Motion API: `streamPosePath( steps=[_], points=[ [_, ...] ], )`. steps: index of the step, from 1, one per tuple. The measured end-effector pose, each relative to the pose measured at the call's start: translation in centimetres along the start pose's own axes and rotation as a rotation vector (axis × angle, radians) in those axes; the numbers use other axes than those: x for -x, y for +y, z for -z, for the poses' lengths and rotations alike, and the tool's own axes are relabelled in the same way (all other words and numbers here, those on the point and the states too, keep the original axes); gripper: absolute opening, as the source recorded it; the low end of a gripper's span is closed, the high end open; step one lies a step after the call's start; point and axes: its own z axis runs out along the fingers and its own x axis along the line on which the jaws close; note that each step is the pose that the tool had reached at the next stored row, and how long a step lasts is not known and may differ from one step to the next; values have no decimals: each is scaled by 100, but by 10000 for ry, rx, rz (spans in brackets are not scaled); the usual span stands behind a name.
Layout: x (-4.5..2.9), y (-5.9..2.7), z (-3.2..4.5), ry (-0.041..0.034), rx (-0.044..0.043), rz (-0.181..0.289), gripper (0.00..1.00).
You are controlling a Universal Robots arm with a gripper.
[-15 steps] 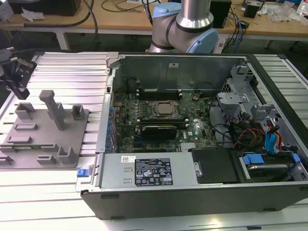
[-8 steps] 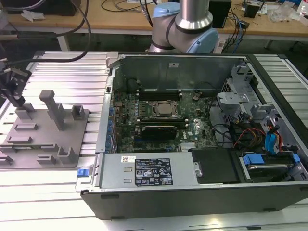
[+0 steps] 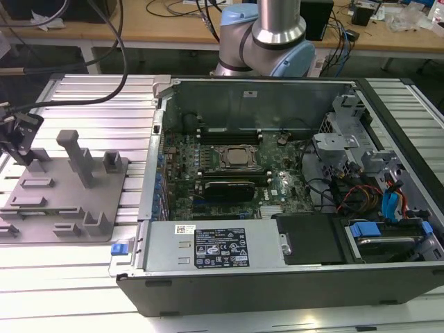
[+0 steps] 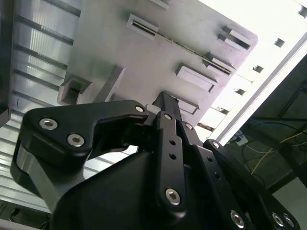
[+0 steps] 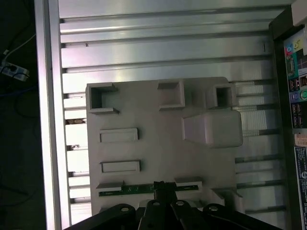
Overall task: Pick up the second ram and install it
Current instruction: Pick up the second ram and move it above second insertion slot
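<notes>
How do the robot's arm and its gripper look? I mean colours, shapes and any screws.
The arm is a silver metal tube with rounded light blue joint caps. The gripper is matte black, built of flat linked bars with rounded ends, fastened by shiny silver hex screws.

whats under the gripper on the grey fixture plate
A green ram stick stands on edge in a slot of the grey fixture plate. The gripper covers the stick's middle, but is not touching it.
</notes>
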Motion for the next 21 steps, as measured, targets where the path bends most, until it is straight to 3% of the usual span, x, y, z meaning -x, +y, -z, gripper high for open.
streamPosePath(
  steps=[13,15,17,21],
  points=[
    [0,0,-12,0,4,66,8],
    [0,-1,-23,38,-35,718,8],
    [-1,-1,-32,134,-155,1748,8],
    [-1,-2,-40,231,-306,2862,8]
  ],
)
